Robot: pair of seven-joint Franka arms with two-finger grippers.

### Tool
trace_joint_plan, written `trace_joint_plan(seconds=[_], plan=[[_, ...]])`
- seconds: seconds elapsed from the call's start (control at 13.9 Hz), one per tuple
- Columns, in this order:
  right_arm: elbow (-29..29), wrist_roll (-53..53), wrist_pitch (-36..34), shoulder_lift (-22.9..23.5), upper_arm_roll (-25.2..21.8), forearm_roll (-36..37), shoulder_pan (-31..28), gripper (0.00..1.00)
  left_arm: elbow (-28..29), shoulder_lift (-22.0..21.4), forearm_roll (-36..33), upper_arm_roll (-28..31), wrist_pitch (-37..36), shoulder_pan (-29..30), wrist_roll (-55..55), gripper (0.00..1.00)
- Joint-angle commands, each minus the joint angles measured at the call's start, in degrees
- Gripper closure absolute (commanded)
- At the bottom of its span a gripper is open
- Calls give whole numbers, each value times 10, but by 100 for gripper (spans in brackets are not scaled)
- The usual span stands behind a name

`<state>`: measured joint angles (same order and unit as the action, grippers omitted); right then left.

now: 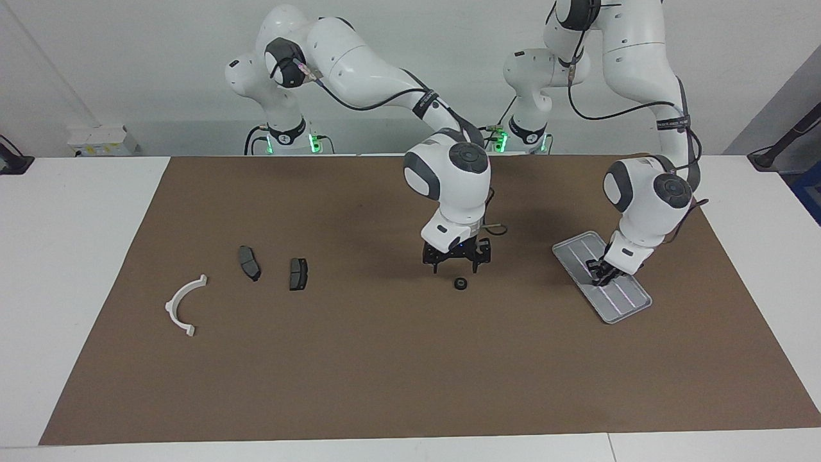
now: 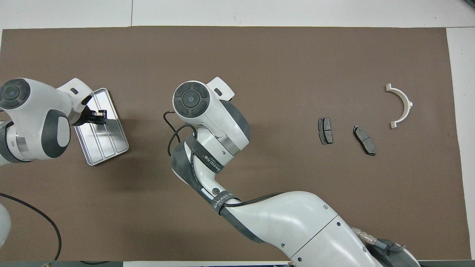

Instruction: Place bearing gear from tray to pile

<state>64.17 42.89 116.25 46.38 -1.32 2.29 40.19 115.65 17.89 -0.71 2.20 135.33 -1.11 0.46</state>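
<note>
The bearing gear (image 1: 460,283), a small black ring, lies on the brown mat mid-table. My right gripper (image 1: 456,264) hangs open just over it, jaws pointing down and not touching it. In the overhead view the right arm's hand (image 2: 200,104) hides both the gripper and the gear. The grey ridged tray (image 1: 625,301) (image 2: 111,142) lies toward the left arm's end. My left gripper (image 1: 601,273) (image 2: 97,116) is low over the tray's middle. The pile lies toward the right arm's end: a white semicircular bracket (image 1: 172,303) (image 2: 407,103) and two dark brake pads (image 1: 249,263) (image 1: 298,274) (image 2: 325,130) (image 2: 364,139).
The brown mat (image 1: 385,372) covers most of the white table. The right arm stretches low across the mat between its base and the gear. Bare mat lies between the gear and the brake pads.
</note>
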Motion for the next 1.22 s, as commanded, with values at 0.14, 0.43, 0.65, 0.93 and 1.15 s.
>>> trace_joint_plan(seconds=[0.14, 0.43, 0.65, 0.93, 1.15], plan=[[-49, -11, 6, 41, 2, 10, 2, 0, 20, -13, -8, -2, 4, 9, 5, 100], [-49, -11, 8, 45, 2, 10, 3, 0, -6, -13, -8, -3, -29, 8, 2, 100], [-49, -11, 10, 46, 3, 10, 4, 0, -29, -14, -8, -3, -59, 9, 2, 100], [-41, -10, 13, 46, 6, 8, 7, 0, -46, -17, -7, -3, -88, 9, 1, 100], [-22, -10, 41, 38, 6, 3, 5, 0, -67, -17, -6, -3, -116, 7, -1, 100]])
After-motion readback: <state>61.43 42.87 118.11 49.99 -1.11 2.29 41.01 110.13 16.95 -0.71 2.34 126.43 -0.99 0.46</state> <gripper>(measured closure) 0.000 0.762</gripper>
